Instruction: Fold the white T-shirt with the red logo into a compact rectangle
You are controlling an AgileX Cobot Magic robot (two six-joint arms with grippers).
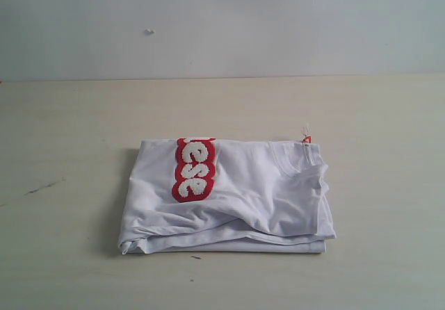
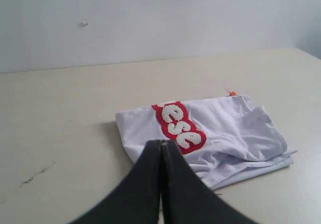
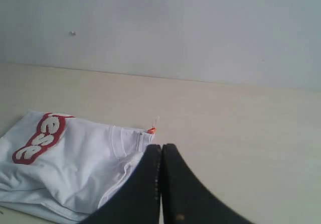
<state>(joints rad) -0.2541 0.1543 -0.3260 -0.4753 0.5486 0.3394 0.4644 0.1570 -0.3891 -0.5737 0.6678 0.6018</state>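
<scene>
Your left gripper [image 2: 161,144] and right gripper [image 3: 161,148] were pressed together, empty, clear of the folded white T-shirt [image 1: 264,192], its red logo [image 1: 193,169] facing up.

White T-shirt [image 1: 271,192], red logo [image 1: 192,169] with white letters, orange tag [image 1: 306,139], beige table [image 1: 69,150], black pincers.

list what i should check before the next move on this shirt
1. White T-shirt folded into a compact rectangle on the table: ok.
2. Edges lined up: not ok, the near layers are stepped and rumpled.
3. Red logo on top: ok, only part of it shows.
4. Left gripper shut, holding nothing: ok.
5. Right gripper shut, holding nothing: ok.
6. Hidden lower layers flat: cannot tell.
</scene>
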